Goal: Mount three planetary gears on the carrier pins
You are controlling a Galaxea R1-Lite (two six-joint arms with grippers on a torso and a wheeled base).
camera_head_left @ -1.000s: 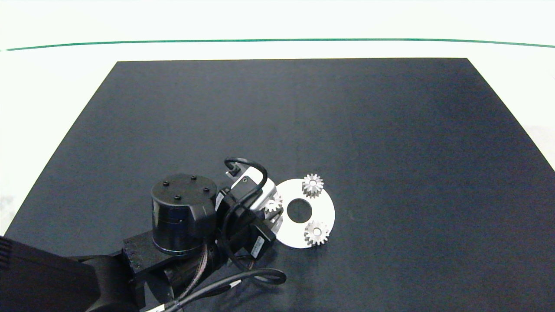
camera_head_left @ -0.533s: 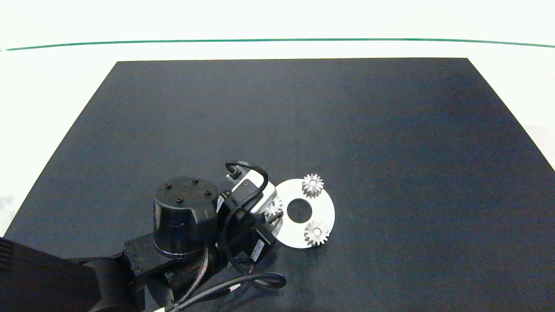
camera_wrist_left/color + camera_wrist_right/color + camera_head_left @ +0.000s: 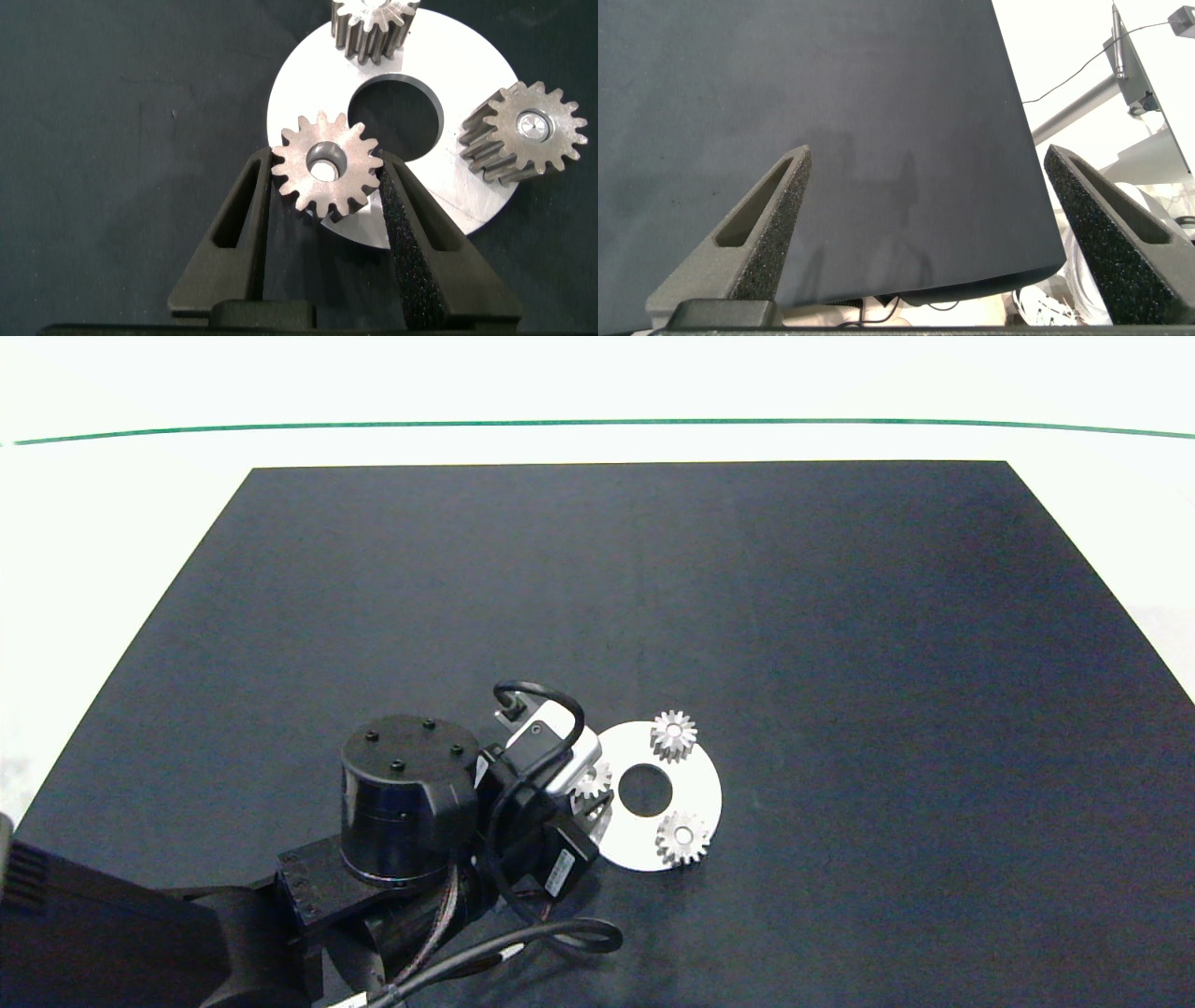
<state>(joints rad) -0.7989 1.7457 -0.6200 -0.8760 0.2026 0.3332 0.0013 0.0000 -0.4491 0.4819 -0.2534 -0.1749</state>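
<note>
Two planetary gears are sitting on carrier pins on the white disc. Third gear is hanging over the disc's edge, pinched between the left gripper fingers; pin beneath seemingly hidden. Right gripper is hanging spread wide, holding nothing, over the dark mat.

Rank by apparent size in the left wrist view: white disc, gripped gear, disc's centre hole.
1. White disc.
2. Gripped gear, in the left pincer; nearer the camera, so it looks enlarged.
3. Centre hole, slightly smaller-looking.
</note>
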